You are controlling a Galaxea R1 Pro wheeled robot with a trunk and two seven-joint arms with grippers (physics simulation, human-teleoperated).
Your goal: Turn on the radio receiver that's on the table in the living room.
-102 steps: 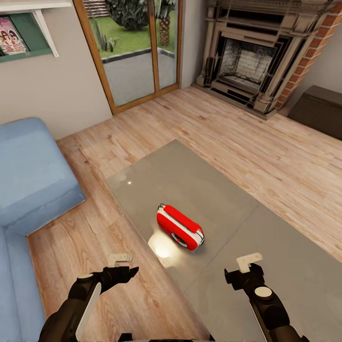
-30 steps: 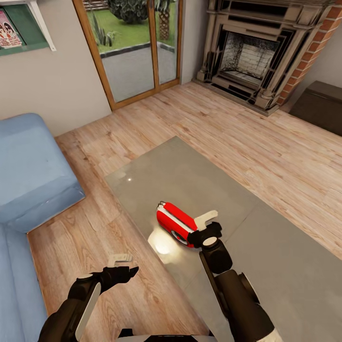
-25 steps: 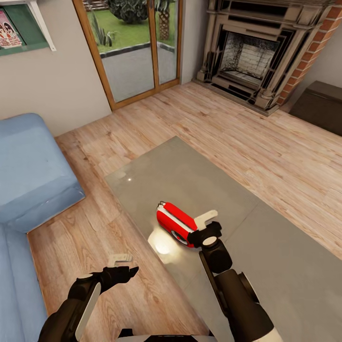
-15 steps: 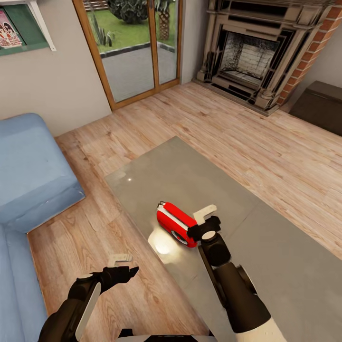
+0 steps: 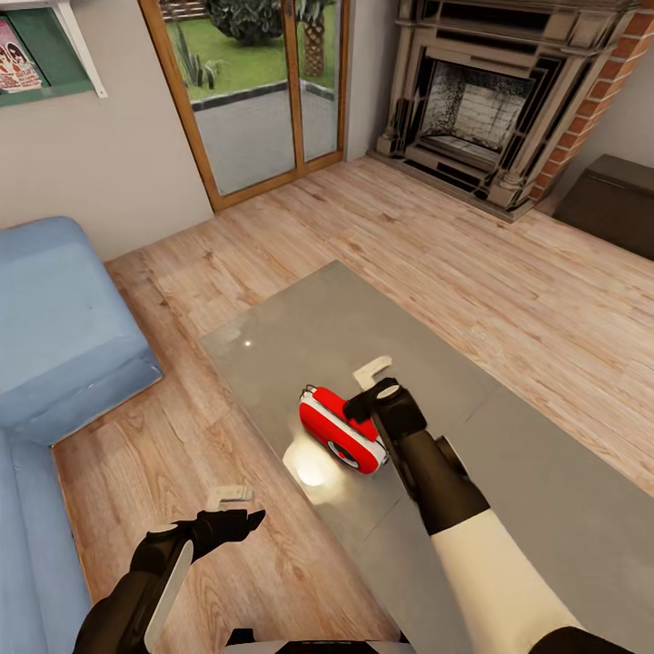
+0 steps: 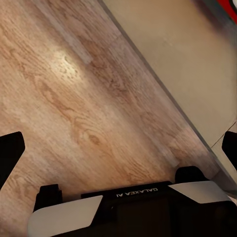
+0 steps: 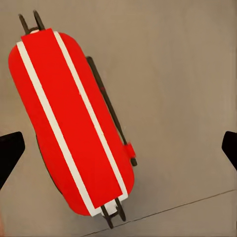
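Observation:
The red radio receiver with white trim lies tilted on the glossy grey table, its round dial facing the near side. My right gripper hovers open just above the radio's far top edge. In the right wrist view the radio appears from above, its thin dark handle along one side, between the widely spread fingertips. My left gripper hangs open over the wood floor beside the table's near-left edge. A red corner of the radio shows in the left wrist view past the table.
A blue sofa stands at the left. The wood-framed glass door and the brick fireplace are at the back. A dark low cabinet sits at far right. Light wood floor surrounds the table.
My right arm has reached forward, carrying the open gripper from the radio's near-right end to above its far top edge. The left arm and radio stay put.

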